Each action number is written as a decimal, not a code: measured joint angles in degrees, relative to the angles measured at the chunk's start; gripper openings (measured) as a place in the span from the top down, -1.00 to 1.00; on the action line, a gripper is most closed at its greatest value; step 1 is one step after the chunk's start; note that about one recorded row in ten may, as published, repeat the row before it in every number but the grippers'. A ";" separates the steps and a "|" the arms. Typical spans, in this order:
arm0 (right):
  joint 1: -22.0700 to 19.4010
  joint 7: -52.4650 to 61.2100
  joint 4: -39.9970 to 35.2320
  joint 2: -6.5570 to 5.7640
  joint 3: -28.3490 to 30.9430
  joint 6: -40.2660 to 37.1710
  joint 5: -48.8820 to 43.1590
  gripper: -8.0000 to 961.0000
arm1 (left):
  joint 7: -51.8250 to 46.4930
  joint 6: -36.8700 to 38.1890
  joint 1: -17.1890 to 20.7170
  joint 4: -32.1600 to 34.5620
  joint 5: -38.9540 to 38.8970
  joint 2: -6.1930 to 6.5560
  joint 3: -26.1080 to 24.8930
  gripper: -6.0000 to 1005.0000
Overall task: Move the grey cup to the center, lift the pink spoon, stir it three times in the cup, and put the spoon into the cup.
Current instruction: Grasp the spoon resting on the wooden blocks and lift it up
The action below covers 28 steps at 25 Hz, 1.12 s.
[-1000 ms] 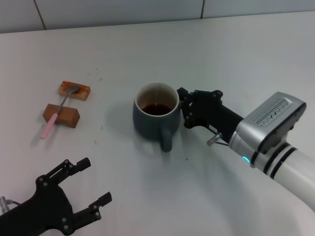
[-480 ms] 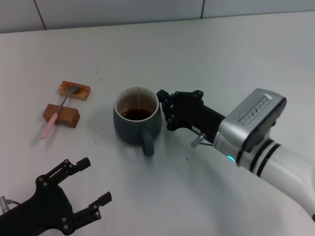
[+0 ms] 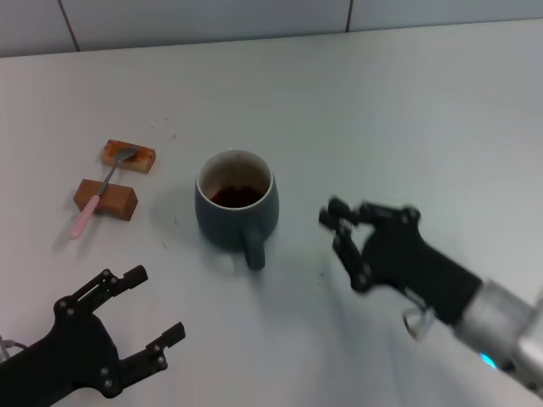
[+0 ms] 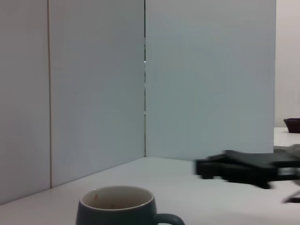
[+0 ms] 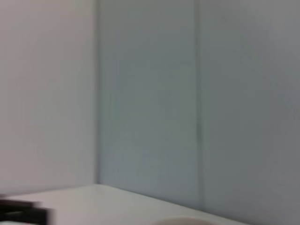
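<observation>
Head view. The grey cup point(image 3: 237, 200) now stands alone near the middle of the table point(image 3: 407, 102), handle turned toward the near side, dark liquid visible inside. Half a second ago my right gripper point(image 3: 341, 233) was pressed against the cup's right wall, pushing it leftward; it has since pulled back to the near right and sits well apart from the cup, fingers nearly closed and holding nothing. The cup has not shifted since that earlier frame. I judge from this that the centring step is finished and the release is clean.

The pink spoon point(image 3: 100, 195) lies to the left of the cup, untouched, its metal bowl resting on the far brown block point(image 3: 128, 155) and its neck crossing the near brown block point(image 3: 105, 197), with the pink handle end pointing down toward the table on the near-left side. My left gripper point(image 3: 136, 318) hovers at the near left edge, fingers spread and empty, near side of the spoon and well apart from it.

Left wrist view. The cup's rim point(image 4: 116, 197) shows low in the frame, with the right gripper as a dark shape farther off.

By my reading, the next stage is lifting the spoon, and the raised handle over the blocks should make it reachable for the left gripper.
</observation>
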 joint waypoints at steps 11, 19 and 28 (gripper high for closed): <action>-6.48 6.46 -1.48 -2.67 -0.55 -7.22 -11.49 0.40 | -0.02 -2.10 -0.29 -0.73 -0.02 -0.16 -4.89 -0.65; -6.62 8.41 -6.23 -1.49 -0.21 -6.95 -11.25 -0.42 | -3.58 -4.88 2.15 -5.75 -0.02 -0.03 -12.75 -0.65; -5.73 10.93 -10.99 0.10 -0.34 -7.21 -11.22 -0.65 | -19.13 -7.43 3.24 -7.83 -0.02 0.00 -23.31 -0.65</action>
